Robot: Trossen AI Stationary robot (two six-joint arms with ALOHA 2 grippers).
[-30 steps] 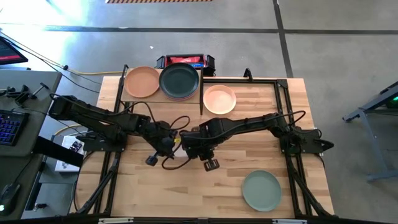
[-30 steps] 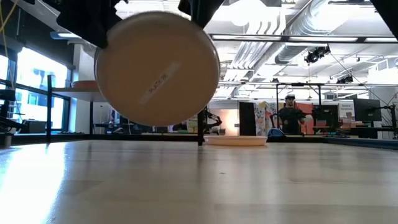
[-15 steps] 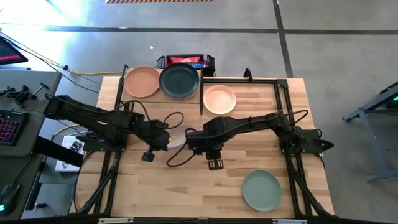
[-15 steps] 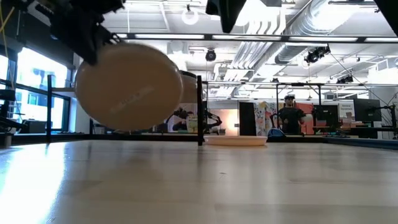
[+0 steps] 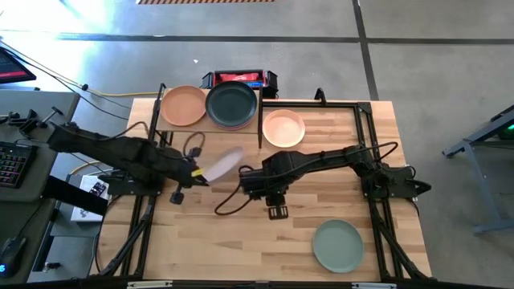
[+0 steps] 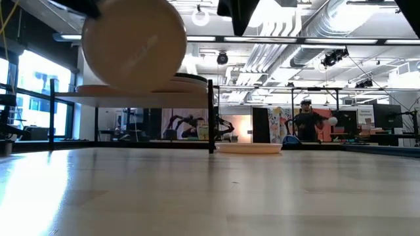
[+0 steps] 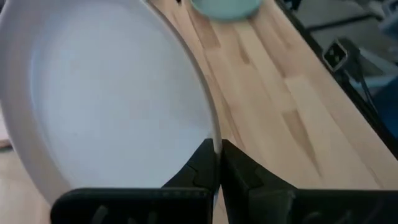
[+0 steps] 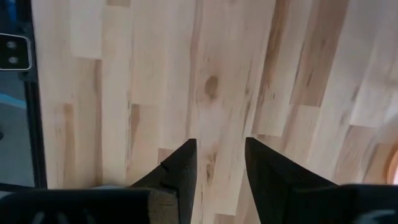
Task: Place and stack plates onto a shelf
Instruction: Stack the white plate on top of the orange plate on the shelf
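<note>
Pinching the rim of the off-white plate [image 7: 106, 106], the left gripper [image 7: 217, 163] has its two fingers closed tight on the edge, and the plate hangs tilted in the air over the left-middle of the table [image 5: 345, 160], short of the shelf [image 6: 72, 96]. From above, the plate [image 5: 222, 165] shows as a slanted pale sliver just ahead of the gripper. The right gripper [image 8: 217, 165] hovers over bare wood near the table's centre, fingers parted and holding nothing.

To do this step well, the plate probably needs levelling before it reaches the shelf, then carrying above the shelf's front edge and lowering onto a stack rather than being slid in. On the shelf sit a terracotta plate [image 5: 184, 105] and a dark green plate [image 5: 232, 103] atop a stack; a peach plate [image 5: 283, 128] lies just right of the shelf, and a sage green plate [image 5: 337, 245] rests near the table's front right.

Compared with half a second ago, the plate has risen and moved left, away from the right gripper; a second ago both grippers were close together around it.
</note>
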